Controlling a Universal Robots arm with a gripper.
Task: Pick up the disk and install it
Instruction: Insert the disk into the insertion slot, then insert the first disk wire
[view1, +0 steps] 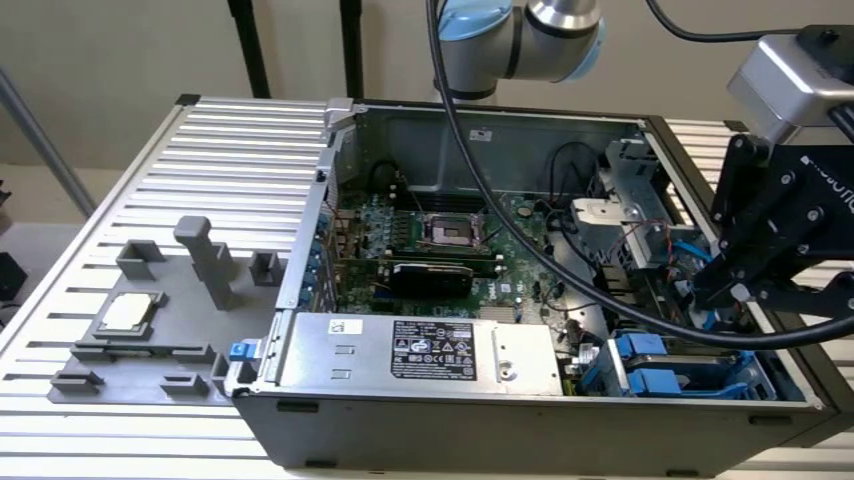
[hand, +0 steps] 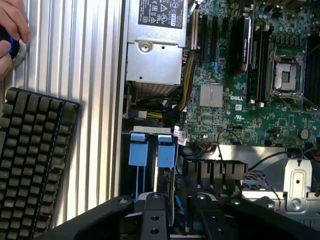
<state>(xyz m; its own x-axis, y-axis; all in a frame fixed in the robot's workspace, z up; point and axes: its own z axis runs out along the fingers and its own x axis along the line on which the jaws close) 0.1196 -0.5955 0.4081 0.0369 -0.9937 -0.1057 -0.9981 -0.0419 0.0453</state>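
The claw (view1: 710, 292) is hovering over 2 blue disk carriers (hand: 166, 154) sitting in the computer case (view1: 534, 420); its grip cannot be told.

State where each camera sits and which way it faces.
Exterior view: off the arm, high, looking down into the open case on the slatted table; arm at top, gripper at the exterior view's right.
Wrist view: on the wrist, looking down into the case at the blue tabs; the gripper edges the picture.
Shared: power supply, CPU socket, blue tabs.
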